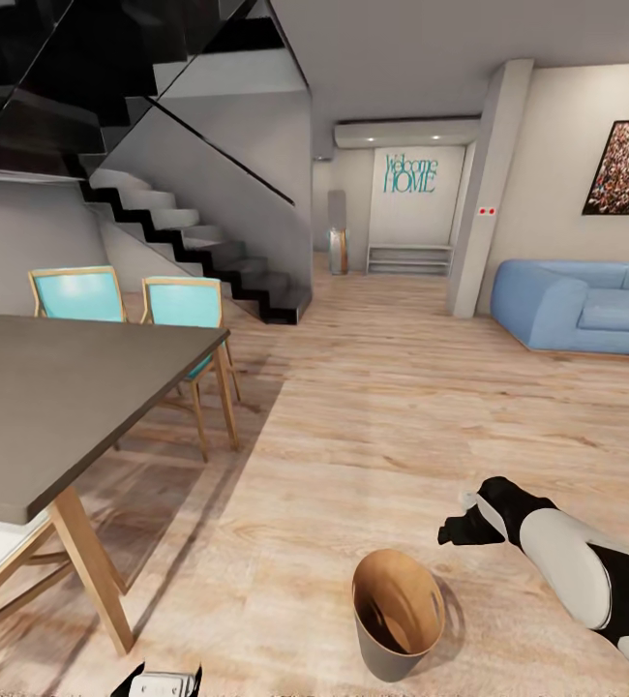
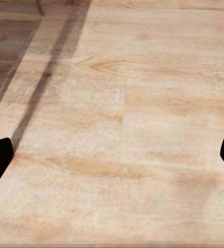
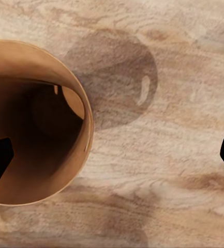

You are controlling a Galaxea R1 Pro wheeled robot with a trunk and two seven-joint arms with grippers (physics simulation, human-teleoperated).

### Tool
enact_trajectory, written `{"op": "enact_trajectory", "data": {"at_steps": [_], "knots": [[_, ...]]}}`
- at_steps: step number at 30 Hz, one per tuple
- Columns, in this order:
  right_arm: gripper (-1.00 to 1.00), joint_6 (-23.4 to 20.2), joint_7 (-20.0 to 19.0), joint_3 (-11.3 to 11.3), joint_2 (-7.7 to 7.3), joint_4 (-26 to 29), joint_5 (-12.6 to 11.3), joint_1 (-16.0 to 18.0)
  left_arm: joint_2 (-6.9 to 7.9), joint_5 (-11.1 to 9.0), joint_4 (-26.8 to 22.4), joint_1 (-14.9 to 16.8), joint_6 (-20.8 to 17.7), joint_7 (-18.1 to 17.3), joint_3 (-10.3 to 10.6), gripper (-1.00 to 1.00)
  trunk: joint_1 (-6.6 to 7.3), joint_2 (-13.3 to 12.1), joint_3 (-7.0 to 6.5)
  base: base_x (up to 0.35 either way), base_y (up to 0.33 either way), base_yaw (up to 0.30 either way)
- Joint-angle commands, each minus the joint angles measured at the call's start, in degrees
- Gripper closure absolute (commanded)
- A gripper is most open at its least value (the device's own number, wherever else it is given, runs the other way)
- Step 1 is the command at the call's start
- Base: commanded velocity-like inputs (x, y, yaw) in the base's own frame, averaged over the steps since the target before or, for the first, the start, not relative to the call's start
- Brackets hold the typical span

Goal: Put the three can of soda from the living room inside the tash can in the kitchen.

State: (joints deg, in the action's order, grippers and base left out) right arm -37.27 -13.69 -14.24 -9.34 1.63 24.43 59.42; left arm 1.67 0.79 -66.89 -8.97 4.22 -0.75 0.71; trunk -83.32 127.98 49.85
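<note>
**Bin on the floor, both grippers spread wide**

At far left stands a dark table (image 1: pixel 53 387) with two turquoise chairs (image 1: pixel 184 305) behind it. The left gripper (image 2: pixel 112 155) hangs over bare plank floor (image 2: pixel 143 77), jaws wide and holding nothing. Near centre the tash can (image 1: pixel 397 620) stands upright (brown inside), no cans visible in it. Just right, the right gripper (image 3: pixel 112 155) hovers beside its rim, spread wide, empty. A blue sofa (image 1: pixel 585 305) sits far right.

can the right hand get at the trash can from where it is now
Probably yes. The right hand hangs just above and beside the trash can, which stands upright on the wood floor with its mouth open. Its wrist camera looks down past the rim, fingers spread, with nothing in between.
</note>
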Motion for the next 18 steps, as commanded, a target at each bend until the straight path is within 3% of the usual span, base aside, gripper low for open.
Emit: {"op": "enact_trajectory", "data": {"at_steps": [1,8,13,18], "knots": [[-1.0,0.0,0.0,0.0,0.0,-0.01,0.0,0.0,0.0,0.0,0.0,0.0,-0.11,0.01,0.0,-1.0,-0.23,0.42,0.18,0.0,0.0,0.0],[-1.0,0.07,-0.04,0.0,-0.06,0.17,0.01,-0.01,0.08,-0.18,-0.01,0.19,-1.72,-0.05,0.0,-1.0,-1.76,3.22,1.44,0.0,0.0,0.0],[-1.0,0.08,-0.09,0.12,-0.01,0.37,0.0,-0.01,0.0,-0.54,-2.17,1.4,-9.53,-0.05,-0.01,-1.0,-2.86,5.23,2.34,0.0,0.0,0.0],[-1.0,0.14,-0.09,0.04,-0.05,0.57,-0.11,-0.01,-0.17,-0.6,-4.28,7.78,-20.45,-0.05,-0.02,-1.0,-3.96,7.23,3.24,0.0,0.0,0.0]]}}
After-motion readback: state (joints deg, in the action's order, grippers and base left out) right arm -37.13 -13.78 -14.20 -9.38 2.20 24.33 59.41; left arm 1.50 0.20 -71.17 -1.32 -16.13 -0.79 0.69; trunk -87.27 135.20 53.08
